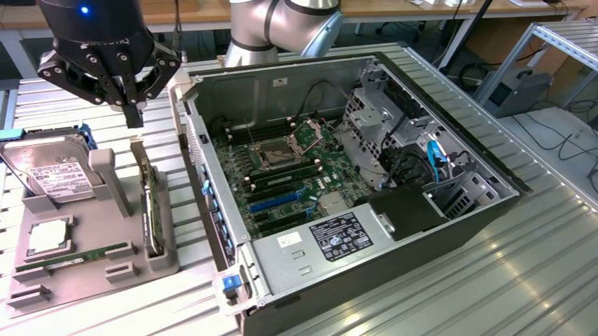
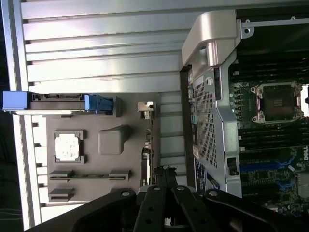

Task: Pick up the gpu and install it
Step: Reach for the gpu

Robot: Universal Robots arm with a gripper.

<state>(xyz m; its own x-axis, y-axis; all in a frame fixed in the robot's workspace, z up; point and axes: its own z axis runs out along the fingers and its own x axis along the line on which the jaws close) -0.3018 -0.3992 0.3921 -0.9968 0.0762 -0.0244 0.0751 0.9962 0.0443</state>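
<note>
The gpu (image 1: 147,210) stands on edge in the grey tray (image 1: 84,276), below the tips of the gripper (image 1: 134,115), whose jaws are shut and empty; this looks like the approach step, the pick not yet made, and grasping calls for jaws parted and lined up across the card's thin edge

I work in a robotics lab or workshop, not a home. My bench (image 1: 449,280) is made of ribbed aluminium slats, and on it lies an opened computer case (image 1: 280,87) beside a grey moulded parts holder (image 1: 80,280). My own jointed arm (image 1: 280,24) rises behind the case. Beyond stand an aluminium-profile frame (image 1: 570,31), wooden desks (image 1: 393,8) and loose cables (image 1: 561,140) across the floor.
</note>
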